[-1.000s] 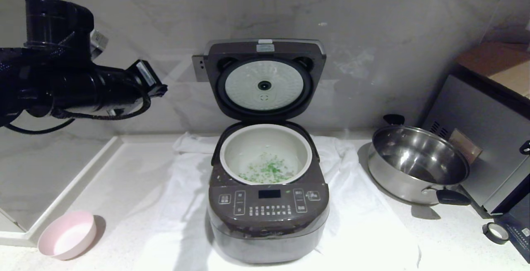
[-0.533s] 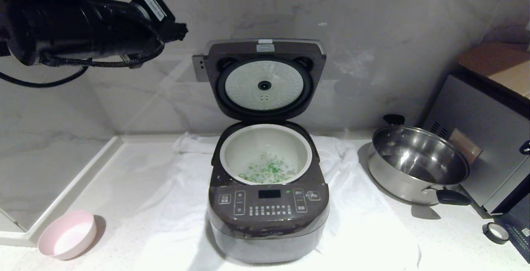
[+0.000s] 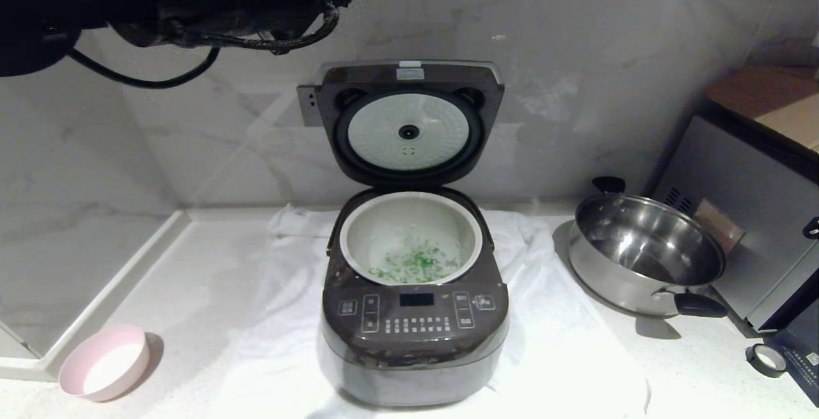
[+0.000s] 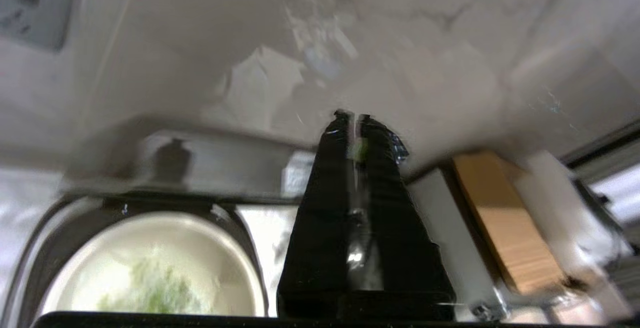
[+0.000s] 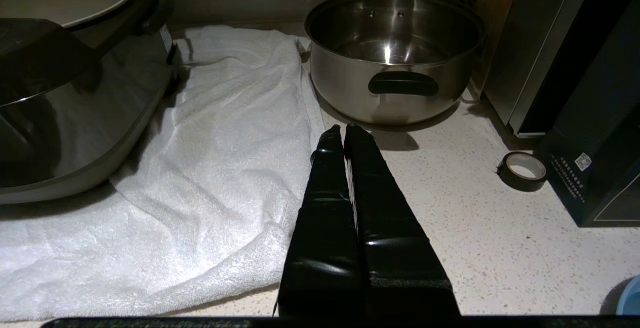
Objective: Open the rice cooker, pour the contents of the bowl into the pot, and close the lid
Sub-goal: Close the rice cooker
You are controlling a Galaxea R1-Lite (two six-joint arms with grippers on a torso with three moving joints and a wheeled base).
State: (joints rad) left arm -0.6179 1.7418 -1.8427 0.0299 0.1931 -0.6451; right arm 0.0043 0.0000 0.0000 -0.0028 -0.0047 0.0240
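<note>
Head view: green bits (image 3: 413, 259) sit inside off-white pot (image 3: 358, 240), pink bowl (image 3: 105, 363) emptied. Dark brown hinged lid (image 3: 409, 121) upright. Left gripper (image 4: 353, 117) above lid, fingers nearly together, nothing gripped. Next: press lid down.

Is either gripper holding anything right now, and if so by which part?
Nothing is held. The left gripper is shut and bare, up by the raised lid. The right gripper is shut and bare, low over the counter.

Dim warm light, left wrist view motion-blurred, steel pan (image 5: 395, 52) glare
</note>
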